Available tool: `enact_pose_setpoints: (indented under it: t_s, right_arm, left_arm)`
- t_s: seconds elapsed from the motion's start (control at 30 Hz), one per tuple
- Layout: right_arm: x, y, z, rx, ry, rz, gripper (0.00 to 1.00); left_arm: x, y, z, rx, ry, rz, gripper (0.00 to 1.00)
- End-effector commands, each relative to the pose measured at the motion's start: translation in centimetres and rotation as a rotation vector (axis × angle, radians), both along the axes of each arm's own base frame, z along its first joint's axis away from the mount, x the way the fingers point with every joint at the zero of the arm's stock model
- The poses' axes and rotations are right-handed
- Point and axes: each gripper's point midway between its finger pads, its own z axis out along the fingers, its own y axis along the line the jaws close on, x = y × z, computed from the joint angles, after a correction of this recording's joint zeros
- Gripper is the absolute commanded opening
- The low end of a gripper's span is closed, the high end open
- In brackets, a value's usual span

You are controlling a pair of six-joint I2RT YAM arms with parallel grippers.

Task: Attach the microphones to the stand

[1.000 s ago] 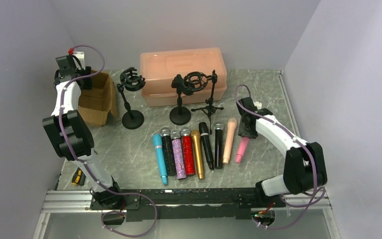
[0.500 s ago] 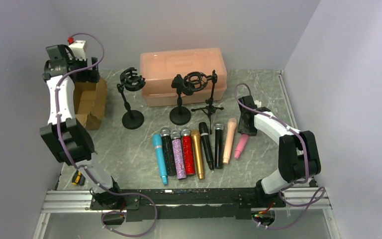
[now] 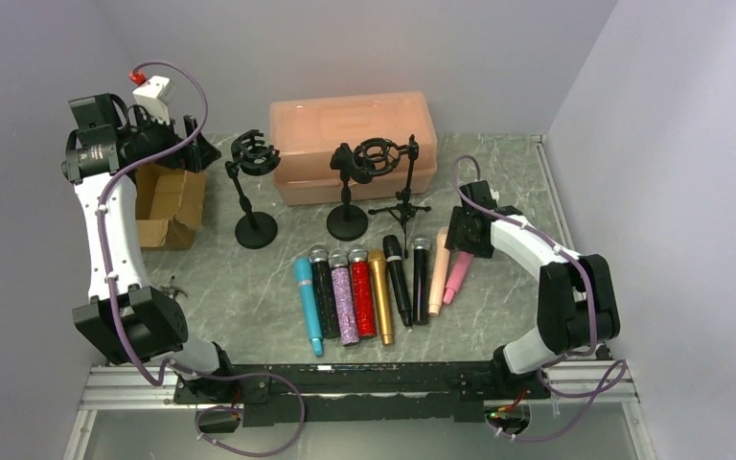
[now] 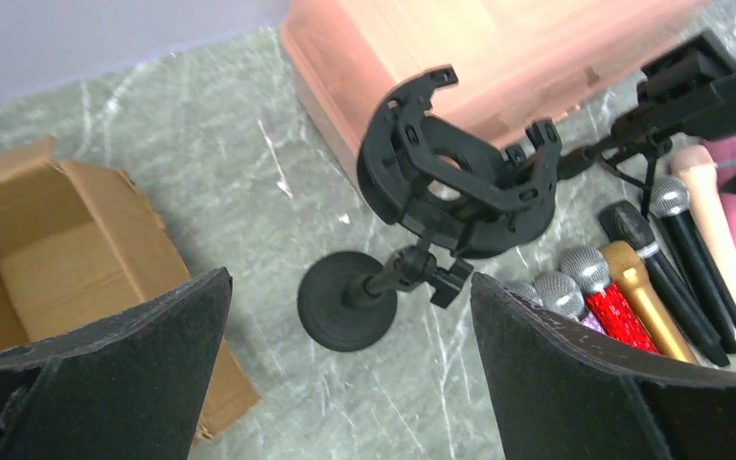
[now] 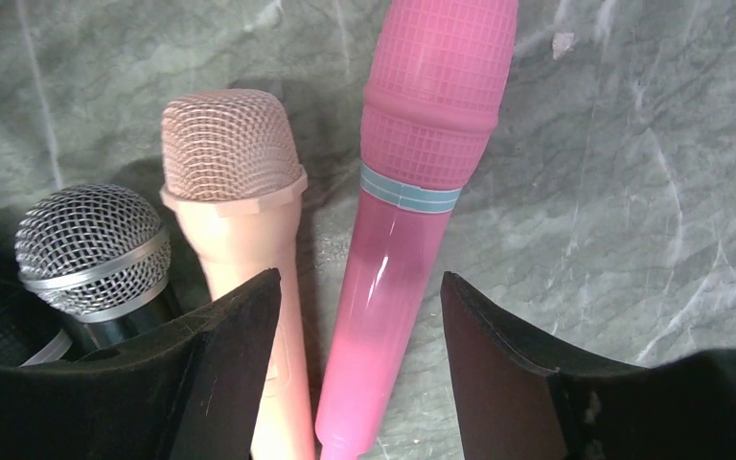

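Observation:
Several microphones lie in a row on the marble table: teal, black, purple glitter, red glitter, gold, two more black ones, peach and pink. My right gripper is open, low over the pink microphone; its jaws straddle the handle without touching, and the peach one lies beside it. My left gripper is open and empty, held high, looking down on the left stand with its shock mount. In the wrist views the grippers show wide gaps.
The left stand, a second round-base stand and a small tripod are behind the row. A peach plastic bin sits at the back. An open cardboard box is at the far left.
My left arm has risen from the cardboard box and swung right toward the left stand. My right gripper has moved left over the pink microphone, which has shifted against the peach one.

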Motion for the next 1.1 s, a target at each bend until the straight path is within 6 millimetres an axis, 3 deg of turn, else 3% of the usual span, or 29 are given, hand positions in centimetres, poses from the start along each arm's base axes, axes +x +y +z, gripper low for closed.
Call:
enact_pose_setpoints:
  t_s: [0.0, 0.23, 0.5, 0.87, 1.07]
  right_arm:
    - [1.2, 0.6, 2.2, 0.041, -0.089, 0.011, 0.65]
    - [1.4, 0.7, 3.8, 0.058, -0.128, 0.001, 0.65]
    - [1.6, 2.2, 8.3, 0.141, -0.231, 0.010, 0.66]
    - [-0.3, 5.7, 12.2, 0.175, -0.310, 0.108, 0.66]
    - [-1.9, 7.4, 13.9, 0.193, -0.344, 0.154, 0.65]
  left_arm:
    - [-1.7, -1.9, -0.8, -0.041, 0.026, -0.112, 0.99]
    - [-2.7, -3.0, -3.0, 0.050, 0.030, -0.180, 0.99]
    - [-3.6, -4.7, -3.5, 0.107, -0.003, -0.250, 1.00]
    - [1.4, -5.3, -6.2, 0.312, -0.036, -0.211, 0.99]
    - [2.7, -4.8, -6.7, 0.335, -0.029, -0.190, 0.87]
